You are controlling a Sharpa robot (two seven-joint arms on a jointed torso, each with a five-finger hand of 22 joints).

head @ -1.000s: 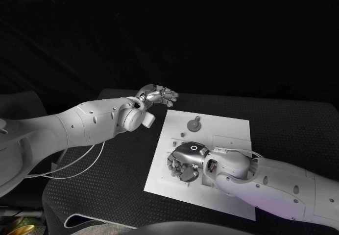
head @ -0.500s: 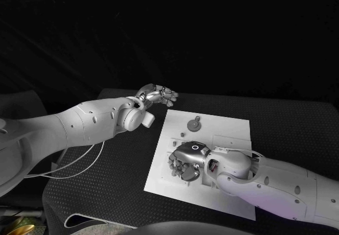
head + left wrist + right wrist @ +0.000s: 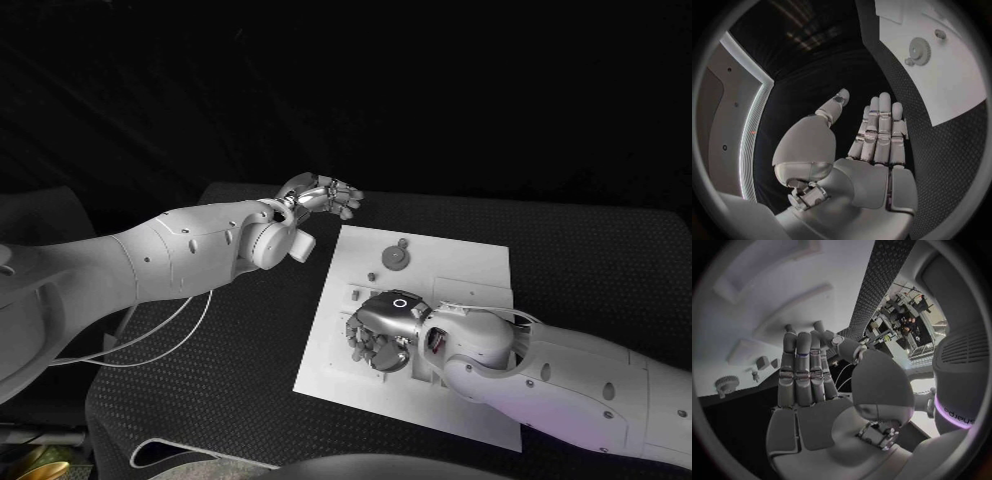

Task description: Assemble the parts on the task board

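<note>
Black table, right robot hand curled over task board

You could read one word: "Sharpa", in small dark letters running down the white casing of the right arm, beside its glowing purple band, in the right wrist view. The letters were curved and small, so some were hard to make out. You had no other legible text, number or sign on the task board or the counter.
</note>
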